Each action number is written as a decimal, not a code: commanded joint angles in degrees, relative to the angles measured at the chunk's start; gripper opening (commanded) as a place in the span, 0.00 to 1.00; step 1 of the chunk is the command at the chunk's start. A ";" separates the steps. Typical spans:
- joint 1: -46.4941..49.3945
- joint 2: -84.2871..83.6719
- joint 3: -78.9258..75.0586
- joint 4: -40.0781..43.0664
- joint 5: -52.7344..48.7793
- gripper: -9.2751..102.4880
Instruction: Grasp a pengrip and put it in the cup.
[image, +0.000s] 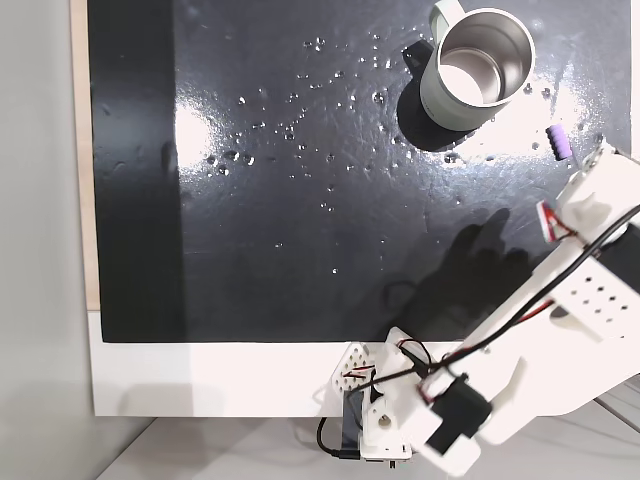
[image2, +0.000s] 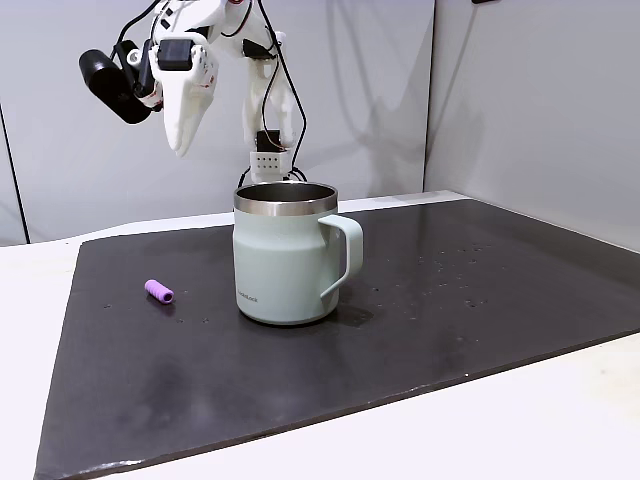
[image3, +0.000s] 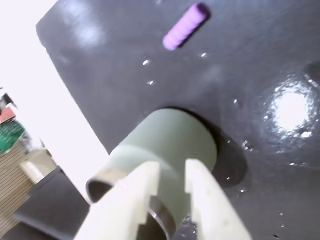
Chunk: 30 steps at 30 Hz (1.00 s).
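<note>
The cup (image2: 287, 255) carries a small line of lettering low on its wall in a fixed view; it is too small to read. The cup stands upright on the black mat (image2: 450, 300), handle (image2: 345, 255) to the right in that view. The pengrip (image2: 159, 291) lies on its side on the mat, apart from the cup, nothing between them. The gripper (image3: 172, 172) hangs above the mat, off to the side of the cup, holding nothing, its fingers (image3: 145, 187) slightly parted with a narrow gap. Small shiny specks (image: 300, 100) dot the mat.
</note>
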 joint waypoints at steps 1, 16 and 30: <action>1.05 -7.38 -12.04 3.87 -1.14 0.21; 2.46 -48.52 -67.41 22.94 -2.11 0.33; 2.81 -62.67 -76.11 21.53 -1.14 0.34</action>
